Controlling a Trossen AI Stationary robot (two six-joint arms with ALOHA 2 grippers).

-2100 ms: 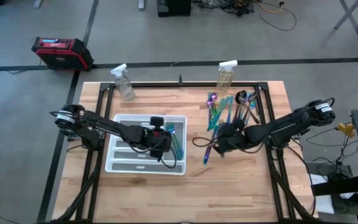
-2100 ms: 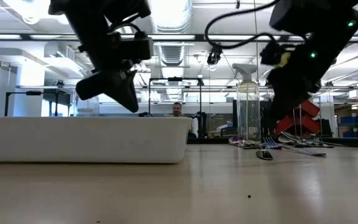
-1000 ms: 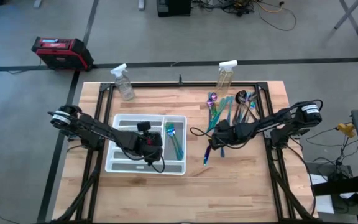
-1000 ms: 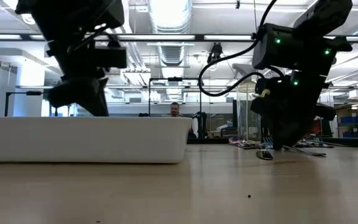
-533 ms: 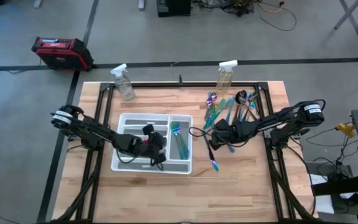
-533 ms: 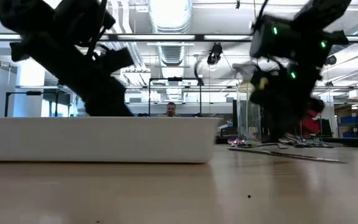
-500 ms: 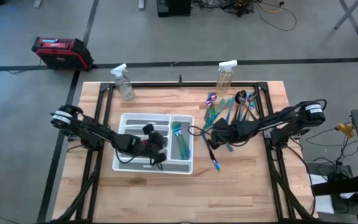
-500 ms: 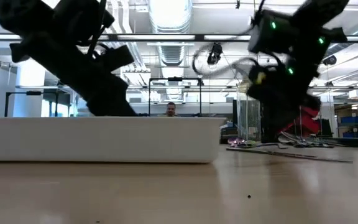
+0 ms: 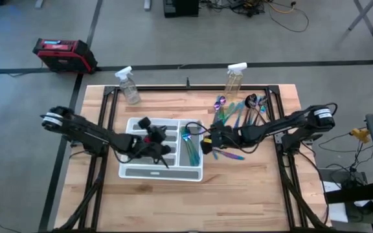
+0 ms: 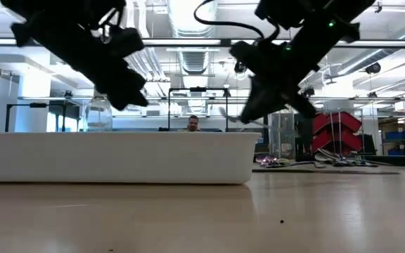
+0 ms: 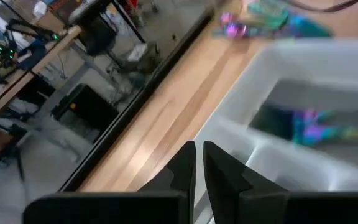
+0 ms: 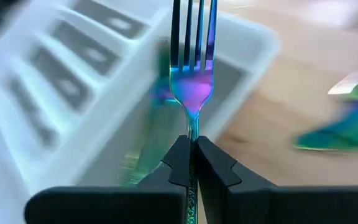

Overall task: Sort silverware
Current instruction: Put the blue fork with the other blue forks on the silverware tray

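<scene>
A white divided tray (image 9: pixel 129 171) sits left of the table's middle, with some iridescent silverware (image 9: pixel 189 146) lying in its right-hand compartment. More silverware (image 9: pixel 233 114) lies in a loose pile on the wood at the far right. My right gripper (image 12: pixel 190 149) hovers at the tray's right edge (image 9: pixel 207 144), shut on an iridescent fork (image 12: pixel 191 93). My left gripper (image 11: pixel 198 163) is shut and holds nothing. It hangs over the tray's middle (image 9: pixel 153 138), above the rim in the low view (image 10: pixel 133 98). My right gripper pinches the fork's slim handle just behind the head (image 12: pixel 191 127) between its two fingertips. The fingers slant down from the table's right and lie along the fork. The tines (image 12: pixel 191 31) stick out ahead over the tray (image 12: pixel 73 93), lifted clear. The handle's rest shows between the fingers.
Two clear spray bottles (image 9: pixel 129 87) (image 9: pixel 235 79) stand along the far edge. A black frame rail (image 9: pixel 274 116) runs beside the silverware pile. Bare wood lies in front of the tray (image 10: pixel 118 158). A red case (image 9: pixel 63 55) sits on the floor beyond the table.
My right gripper has risen and gone toward the tray with the fork, which lay on the wood and now hangs clear, turned tines-first toward the tray. The tray has slid a little toward the table's right. My left gripper has tipped up and come out above the tray's rim.
</scene>
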